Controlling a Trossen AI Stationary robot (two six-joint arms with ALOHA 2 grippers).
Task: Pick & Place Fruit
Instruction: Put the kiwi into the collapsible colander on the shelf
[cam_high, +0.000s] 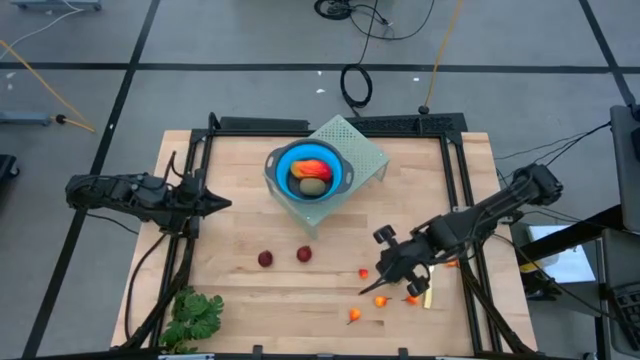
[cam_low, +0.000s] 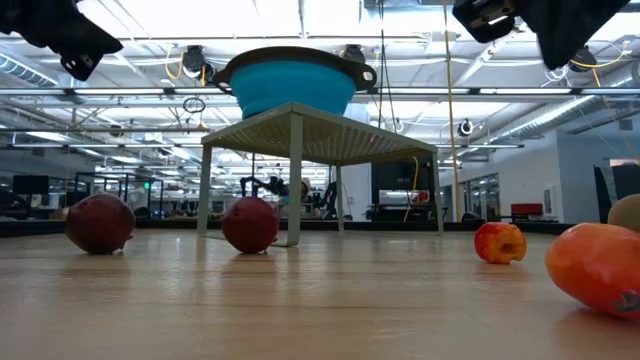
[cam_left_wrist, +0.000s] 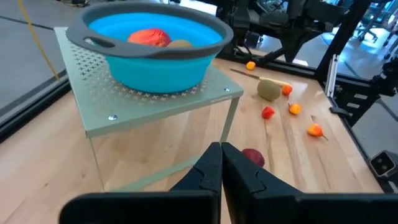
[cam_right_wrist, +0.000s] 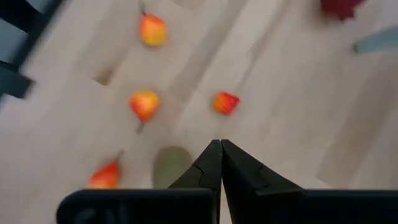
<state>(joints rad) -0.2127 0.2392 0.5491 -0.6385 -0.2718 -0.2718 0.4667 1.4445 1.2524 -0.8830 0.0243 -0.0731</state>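
High view: wooden tabletop (cam_high: 300, 300) with a blue bowl (cam_high: 283, 163) up on a small green stand (cam_high: 365, 150) near the far edge. Inside the bowl, a long red-orange fruit (cam_high: 312, 169) and an olive-brown oval (cam_high: 313, 187), touching each other. Down on the wood, in front of the stand, two dark-red balls (cam_high: 265, 259) (cam_high: 304, 254) side by side, a little apart. Farther toward the right arm, tiny orange-red pieces: one (cam_high: 364, 273) just beside the right end effector (cam_high: 366, 290), one (cam_high: 381, 301) just under it, one (cam_high: 354, 315) closer to the near edge, one (cam_high: 411, 298) next to a thin yellow stick (cam_high: 427, 296). Leafy green bunch (cam_high: 192, 318) at the near left corner.

Left end effector (cam_high: 226, 204) clenched tight, grasping nothing, up over the left side of the wood, pointing toward the stand. Right end effector also clenched tight and holding nothing, hanging just above the small pieces.

Right wrist view: second olive-brown oval (cam_right_wrist: 171, 165) on the wood right beside the shut fingers (cam_right_wrist: 239, 171), with small orange-red pieces around it.

Low view: both dark-red balls resting on the wood in front of the stand legs, bowl on top.
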